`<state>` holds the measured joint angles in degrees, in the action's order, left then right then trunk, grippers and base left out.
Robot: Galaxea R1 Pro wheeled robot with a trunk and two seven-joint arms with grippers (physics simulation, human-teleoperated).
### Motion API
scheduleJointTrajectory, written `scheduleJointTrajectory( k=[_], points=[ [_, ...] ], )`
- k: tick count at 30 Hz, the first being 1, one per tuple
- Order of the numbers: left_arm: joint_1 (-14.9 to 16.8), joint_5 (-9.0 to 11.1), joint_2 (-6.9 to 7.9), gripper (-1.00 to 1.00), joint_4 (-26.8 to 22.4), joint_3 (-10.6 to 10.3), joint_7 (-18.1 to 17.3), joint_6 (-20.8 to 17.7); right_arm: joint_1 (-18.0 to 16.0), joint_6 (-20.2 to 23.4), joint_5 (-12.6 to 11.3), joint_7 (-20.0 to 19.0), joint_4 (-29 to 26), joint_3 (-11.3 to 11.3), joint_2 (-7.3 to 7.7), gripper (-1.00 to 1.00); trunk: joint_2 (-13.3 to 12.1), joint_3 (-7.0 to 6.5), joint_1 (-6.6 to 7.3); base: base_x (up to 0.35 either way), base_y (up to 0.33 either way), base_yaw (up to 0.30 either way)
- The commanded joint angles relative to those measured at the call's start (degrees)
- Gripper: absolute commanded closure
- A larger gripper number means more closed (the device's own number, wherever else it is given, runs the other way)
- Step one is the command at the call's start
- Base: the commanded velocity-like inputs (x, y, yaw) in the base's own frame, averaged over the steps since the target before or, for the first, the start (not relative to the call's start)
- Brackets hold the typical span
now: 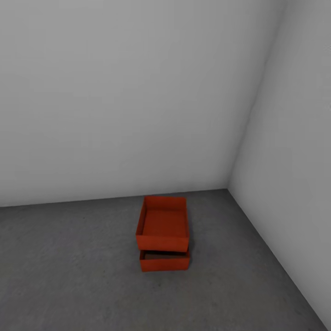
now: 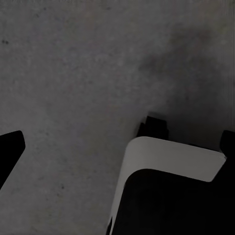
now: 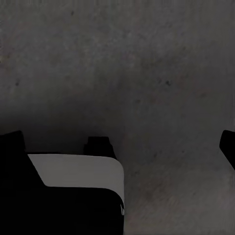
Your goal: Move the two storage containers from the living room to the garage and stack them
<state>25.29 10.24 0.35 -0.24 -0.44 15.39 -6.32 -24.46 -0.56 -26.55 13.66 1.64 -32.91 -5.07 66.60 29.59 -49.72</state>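
Now two stacked storage containers [image 1: 163,232] sit on grey garage floor [image 1: 69,276], near pale walls [image 1: 115,92]

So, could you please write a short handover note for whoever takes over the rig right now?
Tools: both wrist views look down at the grey floor; dark finger tips sit at the picture edges with nothing between them, so both look open and empty.
Containers: upper container sits on the lower container, shifted toward the wall so the lower one's near end pokes out. They stand near the corner of the pale walls.
Done: carry and stack.
Left: probably nothing; perhaps square up the stack.
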Motion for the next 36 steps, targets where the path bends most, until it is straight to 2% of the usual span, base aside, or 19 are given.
scheduleJointTrajectory(
  k=[1,5,10,17,19,24,29,36],
  points=[
    [0.03,0.36,-0.09,-1.00,-0.03,-0.08,0.12,-0.18,0.08,-0.08,-0.43,0.08,0.14,-0.49,-0.04,-1.00,0.03,-0.02,0.00,0.000,0.000,0.000],
    [0.02,0.42,-0.72,-1.00,-0.03,-0.02,0.10,-0.20,1.57,-0.21,-0.42,0.00,0.14,-0.49,-0.03,-1.00,0.03,-0.13,0.00,0.000,0.000,0.000],
    [0.02,0.60,-0.68,-1.00,-0.03,-0.01,0.15,-0.65,2.89,-0.35,-0.43,-1.57,0.12,-0.49,0.01,-1.00,0.03,-0.15,0.00,0.000,0.000,0.000],
    [-1.18,0.60,-0.97,-1.00,-0.01,0.00,-0.05,-0.53,5.50,-3.15,-0.43,-4.01,0.12,-0.49,-0.03,-1.00,0.03,-0.16,0.00,0.000,0.000,0.000],
    [-2.07,0.53,-1.04,-1.00,-0.02,0.00,-1.50,-0.33,5.69,-3.45,-0.43,-4.21,0.12,-0.49,0.02,-1.00,0.03,-0.16,0.00,0.000,0.000,-0.002],
    [-3.57,0.55,-0.79,-1.00,-0.02,0.00,-9.20,-0.20,5.81,-3.63,-0.50,-4.33,0.12,-0.49,-0.02,-1.00,0.03,-0.43,0.00,0.000,0.000,-0.044],
    [-4.71,0.55,-0.66,-1.00,-0.03,0.00,-11.29,0.30,5.83,-3.65,-0.52,-4.34,0.13,-0.49,-0.03,-1.00,0.03,-0.82,0.00,0.000,0.000,-0.066],
    [-5.33,0.55,-0.62,-1.00,-0.03,-0.01,-11.51,1.39,6.58,-3.71,-0.47,-4.35,0.13,-0.49,-0.03,-1.00,0.03,-1.38,0.00,0.000,0.000,-0.063]
  ],
)
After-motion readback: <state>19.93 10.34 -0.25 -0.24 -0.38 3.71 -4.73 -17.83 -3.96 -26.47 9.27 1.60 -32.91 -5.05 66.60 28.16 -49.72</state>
